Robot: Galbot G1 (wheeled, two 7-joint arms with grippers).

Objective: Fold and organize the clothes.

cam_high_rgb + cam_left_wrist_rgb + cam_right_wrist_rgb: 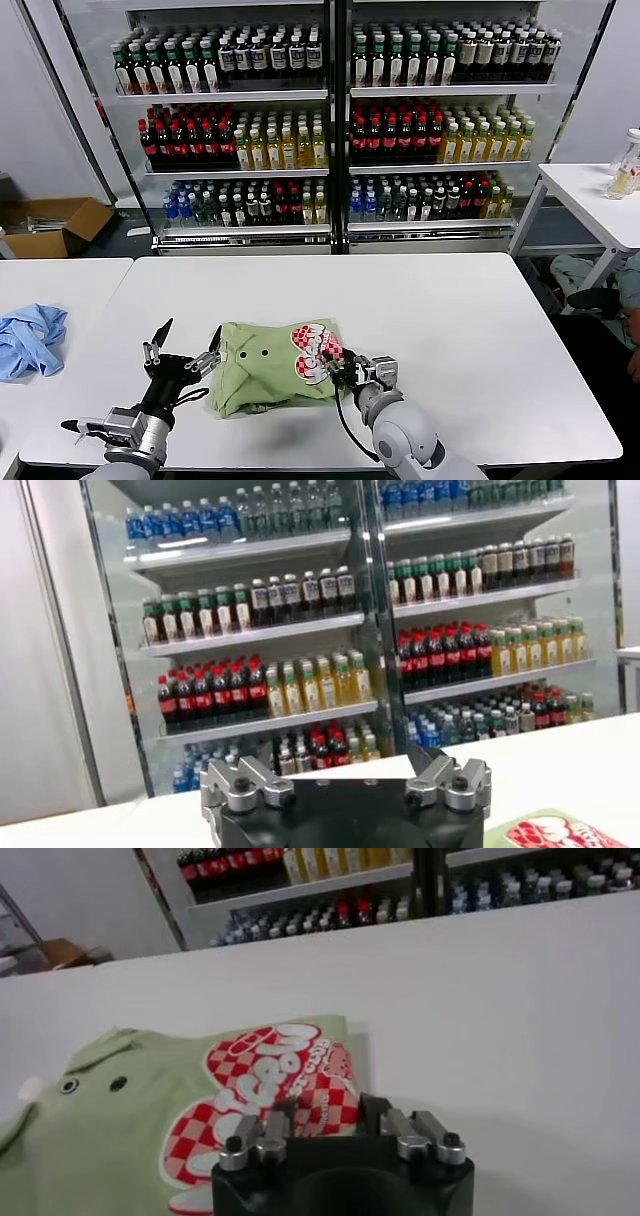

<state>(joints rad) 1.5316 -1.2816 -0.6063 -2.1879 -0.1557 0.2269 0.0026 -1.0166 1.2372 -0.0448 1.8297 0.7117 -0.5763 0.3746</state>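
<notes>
**Right gripper at the shirt's printed edge, left gripper waiting wide**

Nearest the robot, the right gripper [345,373] sits at the shirt's [262,370] near-right corner, about four o'clock from the garment's middle, right where the red-and-white print [316,352] ends. Its fingers look partly drawn together, and the right wrist view shows the printed cloth [262,1091] lying just beyond them; whether any fabric is actually pinched between them I cannot tell. The left gripper [183,357] hovers at nine o'clock from the shirt, just beside its left edge, fingers spread wide and holding nothing.

To do this step well, I judge the right gripper should take only the top layer at that corner, close firmly before lifting, and keep the pull low and even so the bundle does not drag across the table [450,330]. The left gripper is well placed to pin or lift the opposite edge, which would keep the fold square.

The shirt itself lies bunched and partly folded near the table's front edge, between the two grippers, its collar and two dark buttons [254,352] toward the left side. Farther off at nine o'clock, a blue cloth [28,338] rests on a neighbouring table. Beyond, at twelve o'clock, stands a drinks fridge [330,130] full of bottles.
</notes>
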